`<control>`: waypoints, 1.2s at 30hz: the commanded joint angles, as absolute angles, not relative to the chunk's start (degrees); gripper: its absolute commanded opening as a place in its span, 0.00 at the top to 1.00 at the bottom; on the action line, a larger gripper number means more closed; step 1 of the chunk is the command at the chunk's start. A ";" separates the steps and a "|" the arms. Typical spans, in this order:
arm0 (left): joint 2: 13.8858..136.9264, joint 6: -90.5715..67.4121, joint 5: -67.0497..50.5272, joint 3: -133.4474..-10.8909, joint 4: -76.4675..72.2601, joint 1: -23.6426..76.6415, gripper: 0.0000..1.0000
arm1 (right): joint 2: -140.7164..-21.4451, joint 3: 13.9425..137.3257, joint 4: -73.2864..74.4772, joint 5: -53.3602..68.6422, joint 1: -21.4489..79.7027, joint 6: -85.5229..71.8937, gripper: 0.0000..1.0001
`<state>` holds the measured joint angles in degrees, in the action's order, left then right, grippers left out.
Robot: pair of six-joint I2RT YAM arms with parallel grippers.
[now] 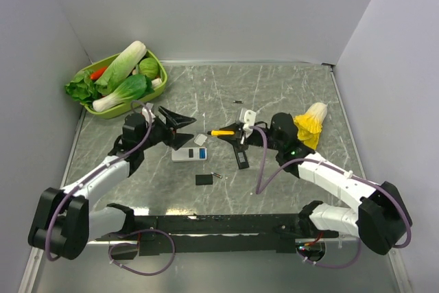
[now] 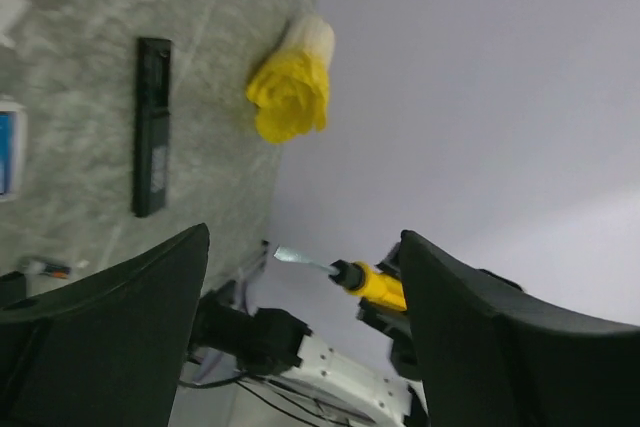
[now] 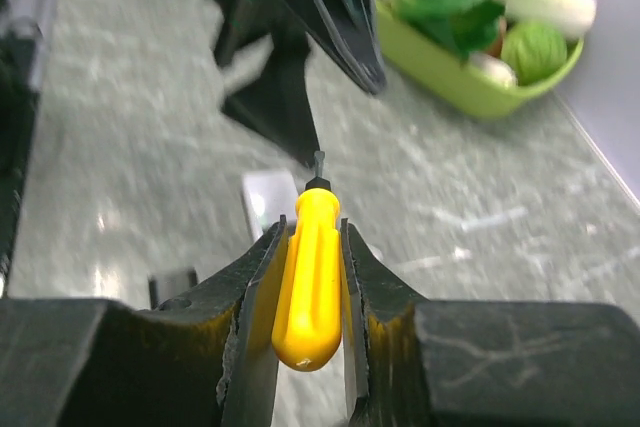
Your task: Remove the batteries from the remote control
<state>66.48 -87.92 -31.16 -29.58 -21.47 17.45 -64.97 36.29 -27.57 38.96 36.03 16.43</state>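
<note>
A white remote (image 1: 186, 155) lies open in the middle of the table with a blue battery (image 1: 202, 154) in its bay; its edge also shows in the left wrist view (image 2: 8, 152). I see no yellow battery. A small slim cell-like piece (image 1: 217, 176) lies loose near a black cover plate (image 1: 204, 179). My right gripper (image 1: 238, 132) is shut on a yellow-handled screwdriver (image 3: 310, 277), held above the table with its tip toward the left gripper. My left gripper (image 1: 185, 128) is open and empty, just left of the screwdriver tip.
A black remote (image 1: 241, 156) lies under the right gripper. A white cover plate (image 1: 201, 139) lies beside the white remote. A green basket (image 1: 103, 109) of vegetables stands at the back left. A yellow and white toy vegetable (image 1: 312, 125) lies at the right.
</note>
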 commanded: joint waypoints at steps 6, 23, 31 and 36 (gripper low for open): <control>66.27 -60.83 -7.49 -37.27 10.55 13.72 0.25 | -71.26 50.27 4.47 41.22 35.16 38.04 1.00; 79.63 -51.86 -8.35 -37.09 6.15 12.30 0.54 | -87.71 63.28 16.61 26.90 44.21 51.77 1.00; 79.10 -51.15 -8.35 -36.91 5.63 12.30 0.63 | -92.81 68.38 20.91 25.31 45.62 53.17 1.00; 79.37 -51.24 -8.53 -36.83 5.54 12.39 0.64 | -94.39 70.05 22.50 25.22 45.88 53.26 1.00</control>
